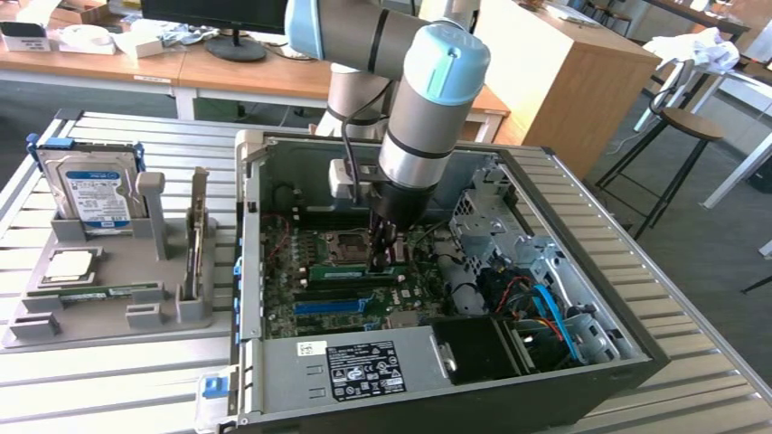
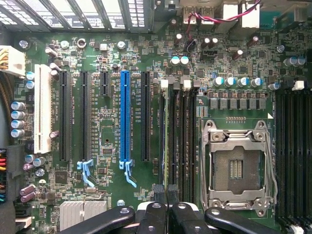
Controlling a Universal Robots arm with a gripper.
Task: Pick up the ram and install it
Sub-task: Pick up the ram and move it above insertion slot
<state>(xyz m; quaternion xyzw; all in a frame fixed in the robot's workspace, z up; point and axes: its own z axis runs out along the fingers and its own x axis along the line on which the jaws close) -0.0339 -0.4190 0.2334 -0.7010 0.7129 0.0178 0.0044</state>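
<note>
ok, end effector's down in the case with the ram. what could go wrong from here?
1. The end effector is shut on the ram, edge-on at the memory slots. If the stick sits off the slot line, pressing could bend it or damage the slot.
2. The empty CPU socket lies open right beside those slots. A sideways slip could strike it.

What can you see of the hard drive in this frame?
The hard drive is a boxy silver metal unit with a blue-and-white label facing the camera. It stands upright in the grey holder on the slatted table, at the exterior view's left of the open computer case, with blue clips at its top corners.
</note>
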